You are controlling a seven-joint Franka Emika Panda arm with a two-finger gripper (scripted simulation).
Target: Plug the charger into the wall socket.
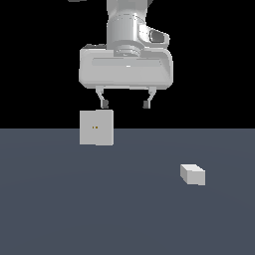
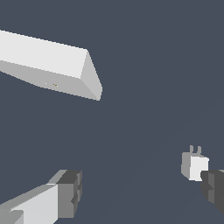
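The charger (image 1: 192, 174) is a small off-white block lying on the dark grey floor at the exterior view's right. In the wrist view the charger (image 2: 194, 165) shows two short prongs and sits close to one fingertip (image 2: 214, 186). The wall socket (image 1: 96, 127) is an upright off-white square block with two tiny orange dots, at the exterior view's left; it also shows in the wrist view (image 2: 48, 65). My gripper (image 1: 125, 104) hangs high above the floor, open and empty, between the two blocks and above the socket's right edge.
The dark grey floor (image 1: 74, 209) runs across the whole lower half of the exterior view. Behind it is plain black background.
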